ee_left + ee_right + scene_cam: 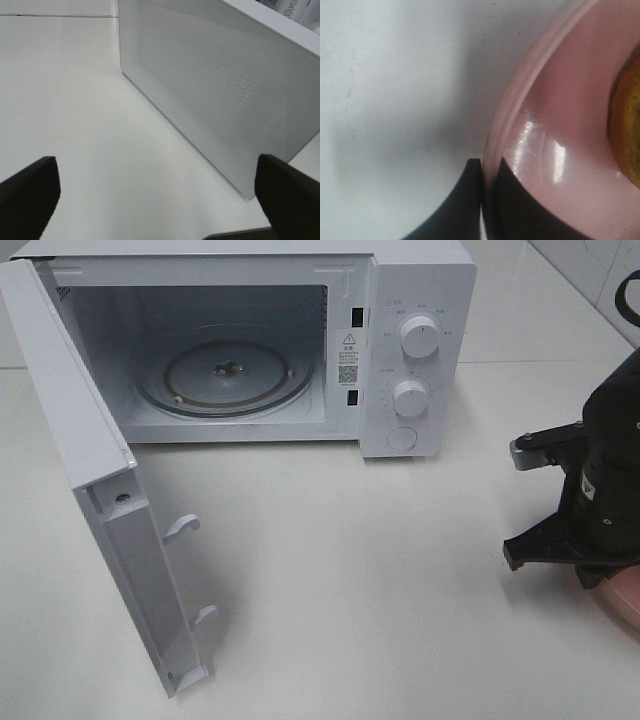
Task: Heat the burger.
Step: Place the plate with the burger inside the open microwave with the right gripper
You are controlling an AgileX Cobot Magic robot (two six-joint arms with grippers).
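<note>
- Right end effector [489,200] grips the rim of the pink plate [555,125], one black finger on top of the lip and one beneath, apparently clamped on it, at the right edge of the bench [350,570].
- The burger [627,125] sits on that plate. Only a golden-brown sliver shows in the wrist view, and the arm hides it from the high camera.
- The microwave [420,300] stands well apart, across the bench, its door [70,400] swung wide and the glass turntable [225,375] bare.
- Left end effector [157,200] hangs with its fingers spread wide and nothing between them, facing a white perforated panel [210,85], probably the door.
- The step in hand appears to be carrying the plate to the oven.
- A grip on one rim leaves the far side unsupported, so the plate should be kept level and moved slowly, or the burger may slide or tip.
- The approach looks best made straight into the opening, clear of the door's edge and latch hooks [181,528].
- The plate should then go down centred on the turntable before the grip is released.
</note>
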